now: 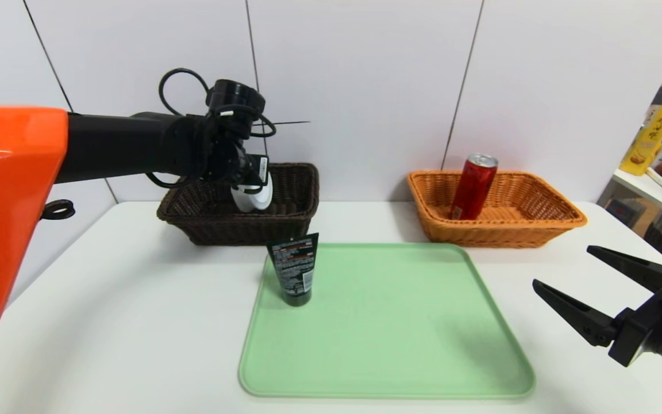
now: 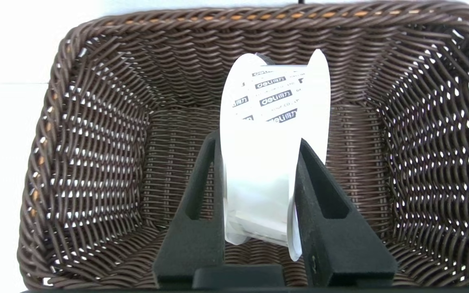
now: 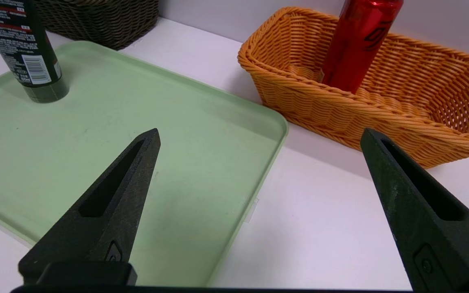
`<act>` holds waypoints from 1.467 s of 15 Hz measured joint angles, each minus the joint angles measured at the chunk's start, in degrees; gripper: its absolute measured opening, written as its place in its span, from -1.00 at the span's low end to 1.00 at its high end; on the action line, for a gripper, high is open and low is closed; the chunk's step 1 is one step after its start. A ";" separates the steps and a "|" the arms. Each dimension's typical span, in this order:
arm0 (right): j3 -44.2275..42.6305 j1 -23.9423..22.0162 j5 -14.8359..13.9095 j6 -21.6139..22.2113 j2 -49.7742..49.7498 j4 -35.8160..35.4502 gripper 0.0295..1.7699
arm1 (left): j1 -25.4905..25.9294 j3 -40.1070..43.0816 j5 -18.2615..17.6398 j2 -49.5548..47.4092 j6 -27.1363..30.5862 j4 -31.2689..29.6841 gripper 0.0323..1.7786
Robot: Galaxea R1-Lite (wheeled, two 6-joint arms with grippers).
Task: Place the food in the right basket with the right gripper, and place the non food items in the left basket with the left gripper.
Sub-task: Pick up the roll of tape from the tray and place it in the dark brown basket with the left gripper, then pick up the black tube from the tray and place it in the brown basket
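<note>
My left gripper [image 1: 250,198] [image 2: 259,140] hangs over the dark brown left basket [image 1: 291,221] [image 2: 96,162], shut on the white roll [image 1: 255,198] [image 2: 267,154], which is pinched by its flat faces between the two fingers. The black squeeze tube [image 1: 295,267] [image 3: 18,49] stands cap-down on the far left corner of the green tray [image 1: 388,328] [image 3: 96,134]. The red can [image 1: 473,187] [image 3: 358,40] leans inside the orange right basket [image 1: 538,227] [image 3: 401,122]. At the table's right side my right gripper [image 1: 561,266] [image 3: 259,136] stands open and empty, short of the orange basket.
A side table [image 1: 653,192] with a yellow box and a brown cloth stands at the far right. White wall panels run close behind both baskets.
</note>
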 joint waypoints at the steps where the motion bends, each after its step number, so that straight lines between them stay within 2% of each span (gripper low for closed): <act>1: 0.01 0.02 0.00 0.00 -0.02 -0.02 0.91 | -0.07 0.39 -0.02 -0.13 0.05 -0.59 -0.45; 3: 0.06 0.05 0.09 -0.06 -0.02 0.00 0.91 | -0.30 1.11 -0.17 -0.39 0.55 -0.83 -0.37; 6: 0.06 0.00 0.17 -0.06 -0.04 0.00 0.91 | -0.44 1.46 0.06 -0.59 1.12 -3.06 0.04; 10: 0.12 0.00 0.20 -0.06 -0.06 0.02 0.91 | -1.10 1.84 0.02 -0.85 1.29 -3.64 0.40; 15: 0.15 0.00 0.13 -0.09 -0.09 0.00 0.91 | -3.13 2.69 1.49 -3.54 1.38 -3.41 0.64; 19: 0.00 0.00 0.00 -0.22 0.05 0.02 0.91 | -6.67 6.23 2.15 -9.95 1.49 -3.28 0.75; 22: -0.10 0.02 -0.05 -0.55 0.33 0.00 0.91 | -9.58 9.81 3.91 -15.98 1.37 -3.50 0.80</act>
